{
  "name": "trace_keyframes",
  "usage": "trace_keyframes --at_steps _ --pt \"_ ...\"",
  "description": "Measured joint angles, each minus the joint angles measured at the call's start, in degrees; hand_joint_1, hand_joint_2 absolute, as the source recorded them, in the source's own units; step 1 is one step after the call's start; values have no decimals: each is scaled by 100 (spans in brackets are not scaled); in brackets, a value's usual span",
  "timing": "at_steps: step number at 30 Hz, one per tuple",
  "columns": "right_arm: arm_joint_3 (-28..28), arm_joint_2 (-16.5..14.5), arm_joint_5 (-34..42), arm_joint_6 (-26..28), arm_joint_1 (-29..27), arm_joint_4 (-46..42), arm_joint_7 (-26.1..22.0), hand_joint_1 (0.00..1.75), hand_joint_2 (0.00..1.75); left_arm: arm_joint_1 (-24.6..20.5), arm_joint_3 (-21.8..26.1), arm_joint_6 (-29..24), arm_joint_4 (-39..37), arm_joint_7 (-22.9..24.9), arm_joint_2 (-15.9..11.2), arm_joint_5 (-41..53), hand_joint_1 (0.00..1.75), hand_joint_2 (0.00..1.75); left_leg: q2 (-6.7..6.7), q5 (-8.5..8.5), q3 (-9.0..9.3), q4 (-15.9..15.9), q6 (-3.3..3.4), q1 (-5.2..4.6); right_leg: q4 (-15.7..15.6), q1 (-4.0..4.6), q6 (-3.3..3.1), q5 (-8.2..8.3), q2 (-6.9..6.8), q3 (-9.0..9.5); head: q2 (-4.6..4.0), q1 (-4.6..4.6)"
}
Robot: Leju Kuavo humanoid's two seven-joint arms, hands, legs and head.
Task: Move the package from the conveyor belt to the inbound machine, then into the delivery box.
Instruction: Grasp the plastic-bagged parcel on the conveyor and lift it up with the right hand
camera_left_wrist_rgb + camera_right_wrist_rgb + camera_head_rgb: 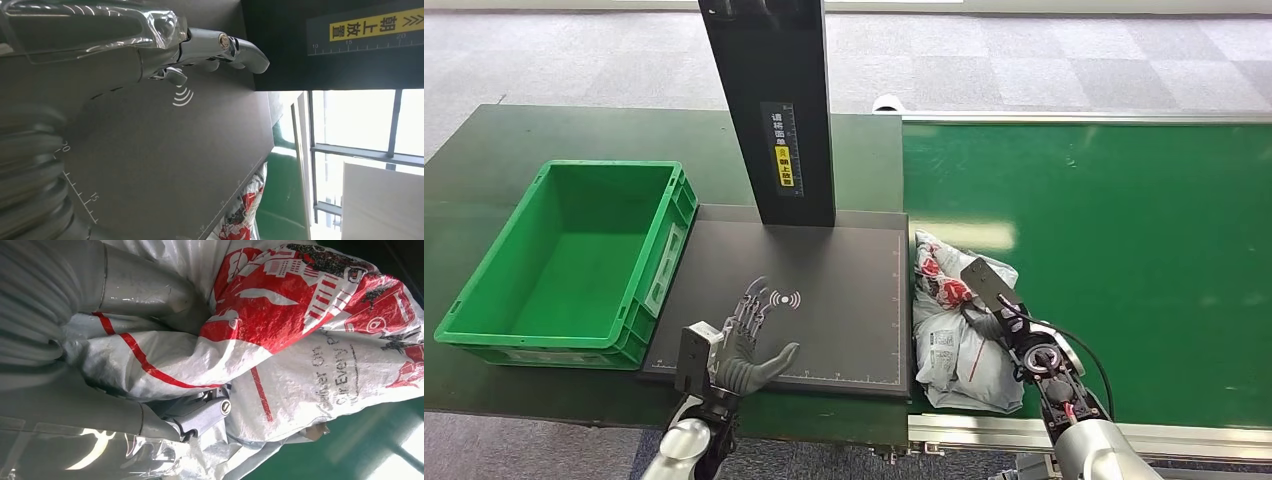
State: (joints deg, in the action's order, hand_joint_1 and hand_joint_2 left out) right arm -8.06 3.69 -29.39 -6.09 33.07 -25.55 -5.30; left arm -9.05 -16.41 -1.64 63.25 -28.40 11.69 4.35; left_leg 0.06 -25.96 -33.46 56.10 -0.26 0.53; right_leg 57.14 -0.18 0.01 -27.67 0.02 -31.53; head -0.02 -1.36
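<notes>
Your right hand [984, 310] is on the package [954, 335], thumb and fingers [200, 417] pressed into the crumpled white and red plastic from either side, so it grips the bag. The package lies on the green belt [1124, 250], at the belt's edge just beside the dark scanner plate [824, 270].

Your left hand [744, 345] hovers over the near part of that plate with its fingers [235, 50] stretched out and apart, holding nothing. Just to the right of its fingertips you see the white wireless mark [785, 299] printed on the plate. Ruler ticks run along the plate's near and right edges.

A black post [774, 110] rises from the far edge of the plate and carries a yellow label [781, 160] with a scale. To the left of the plate, touching its side, stands the green box [484, 290], open at the top. Plate and box both sit on the dark green desk [484, 150]. Grey carpet tiles [1024, 60] lie beyond.
</notes>
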Motion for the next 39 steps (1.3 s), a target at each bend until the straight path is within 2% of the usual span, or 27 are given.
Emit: trace_keyframes --at_steps 5,9,11,15,18,22,28,31,35,39 --pt "-3 10 13 48 -3 -14 -32 175 175 1 0 -9 0 -8 -5 -1 0 175 -1 0 -1 0 0 0 0 0 0 0 -1 0 0 0" --pt "0 43 289 667 -194 -544 -373 175 175 95 28 -100 121 -15 -23 -28 0 175 -5 0 -6 1 0 -1 1 0 1 0 -3 -3 0 -1" --pt "44 131 562 1114 -539 -1512 -446 175 175 229 95 -124 309 -50 -38 -64 0 175 -20 0 -15 2 0 -1 1 -1 2 -1 -15 -10 0 -1" --pt "376 349 946 1749 -1435 -4122 -469 175 175 502 306 -100 746 -216 -63 -150 0 175 -47 -2 -35 2 0 -1 0 -3 5 -9 -32 -28 0 0" --pt "807 414 1162 1892 -2163 -5860 -744 175 175 679 506 -83 1145 -313 -72 -216 0 175 -56 -7 -45 0 -3 0 0 -2 7 -19 -40 -30 0 -1" --pt "1207 383 1223 1777 -2535 -6987 -864 175 175 782 804 -111 1631 -364 -81 -262 0 175 -24 -12 -37 -5 -7 0 0 -1 1 -19 -19 -29 0 -1" --pt "1307 287 1152 1695 -2515 -7397 -873 175 175 830 1103 -174 2043 -478 -90 -302 0 175 -13 -4 -23 -5 -6 0 2 0 -4 -12 -14 -15 0 0" --pt "1243 241 1090 1351 -2266 -7333 -681 175 175 820 1222 -200 2201 -501 -93 -304 0 175 -10 -3 -20 -5 -7 -1 4 0 -4 -10 -13 -10 0 1" --pt "773 152 974 661 -1628 -6523 -394 175 175 752 1325 -269 2371 -509 -116 -307 0 175 10 -1 -5 -4 -7 0 4 2 -8 -2 5 -6 0 1" --pt "336 70 962 648 -1324 -5826 -444 175 175 722 1383 -300 2467 -511 -139 -312 0 175 -17 6 -12 -3 -7 2 5 3 -7 -2 -17 -6 0 -2"
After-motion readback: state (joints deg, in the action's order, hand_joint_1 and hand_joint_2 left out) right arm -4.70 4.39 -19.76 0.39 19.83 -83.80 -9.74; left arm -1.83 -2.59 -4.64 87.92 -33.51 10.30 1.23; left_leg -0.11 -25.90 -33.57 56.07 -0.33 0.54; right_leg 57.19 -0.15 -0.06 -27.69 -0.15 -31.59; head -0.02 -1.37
